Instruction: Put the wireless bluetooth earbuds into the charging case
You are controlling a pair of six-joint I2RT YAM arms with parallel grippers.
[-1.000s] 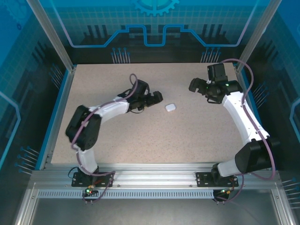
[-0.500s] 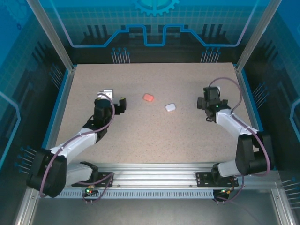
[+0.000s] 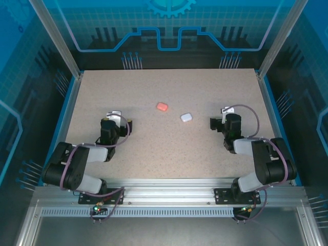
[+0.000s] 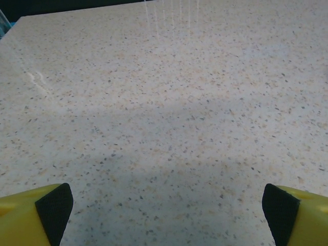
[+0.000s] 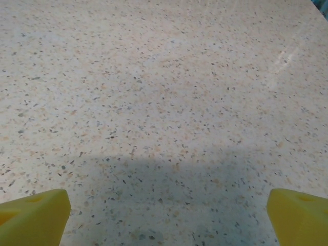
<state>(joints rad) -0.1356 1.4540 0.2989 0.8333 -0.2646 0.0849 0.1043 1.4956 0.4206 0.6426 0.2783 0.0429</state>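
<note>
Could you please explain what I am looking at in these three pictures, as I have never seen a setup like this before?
These are two small robot arms bolted at the near edge of a speckled table. The wide picture comes from a fixed camera above and behind them, and in it both arms are folded low near their bases. The other two pictures come from cameras on the wrists. The yellow corners there belong to the left gripper and the right gripper, both wide open and holding nothing. On the table lie a salmon-pink case and a white case, apart from each other and untouched.
</note>
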